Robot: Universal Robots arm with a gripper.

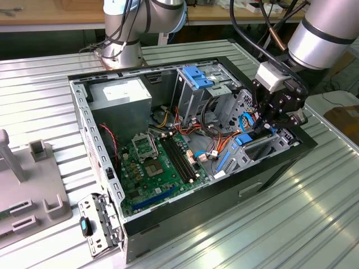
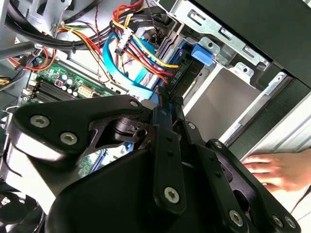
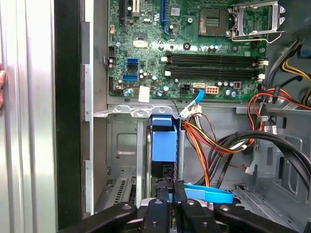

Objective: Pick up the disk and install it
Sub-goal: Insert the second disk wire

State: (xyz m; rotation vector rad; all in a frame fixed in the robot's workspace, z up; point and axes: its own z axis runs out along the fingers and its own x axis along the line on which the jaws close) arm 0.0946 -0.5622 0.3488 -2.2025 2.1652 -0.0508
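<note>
Gripper point(image 3: 167, 194) pinches the disk point(image 3: 163, 141) edge-on over the case point(image 1: 263, 179) bay; better keep it square going in.

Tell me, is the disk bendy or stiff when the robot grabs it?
Probably stiff: the disk stands straight on edge at the gripper, without sagging. Its smooth blue plastic may be a bit slippery. Being thin, it could tip sideways if let go.

The robot's arm is a thick silver-grey metal tube point(image 1: 322, 33) with black cables looping beside it. A pale grey block sits at its wrist point(image 1: 272, 77), above a matte black linkage gripper point(image 1: 268, 120) whose flat links carry round silver screw heads point(image 2: 171, 194).
</note>
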